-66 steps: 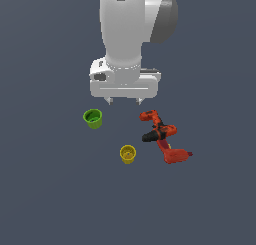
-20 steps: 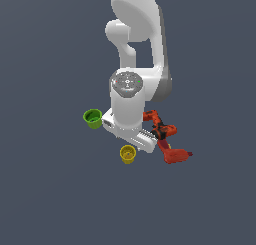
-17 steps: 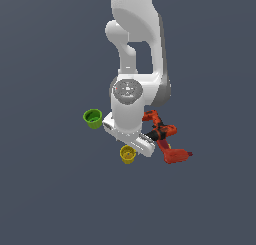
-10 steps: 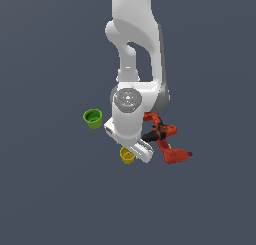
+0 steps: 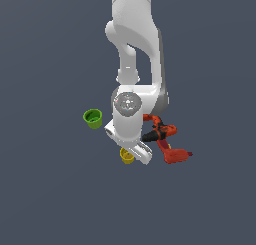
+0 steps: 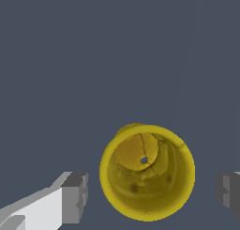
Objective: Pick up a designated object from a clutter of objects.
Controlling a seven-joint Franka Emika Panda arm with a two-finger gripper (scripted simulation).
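The yellow cup stands upright on the dark grey desk, its round mouth facing up into the wrist camera, with a small dark spot at the middle of its floor. The pincer is spread wide around it: one grey fingertip sits just off one side of the rim and the other shows at the far side, each with a gap of bare desk between pad and cup. Nothing is held; the jaws are open and touch nothing that can be seen.

In the exterior view the white arm comes down from the desk's far edge and its hand covers only the upper right part of the yellow cup, most of which shows below and left of the hand. The desk's edges and corners lie outside both views, so the cup can only be placed as roughly mid-desk.

The green cup stands upright, apart from the arm toward the exterior view's left and a little farther back than the yellow one. The power drill, red-orange and black, lies on its side near the yellow cup toward the exterior view's right, its upper end partly hidden behind the arm's wrist. Neither one reaches between the fingers in the wrist view.
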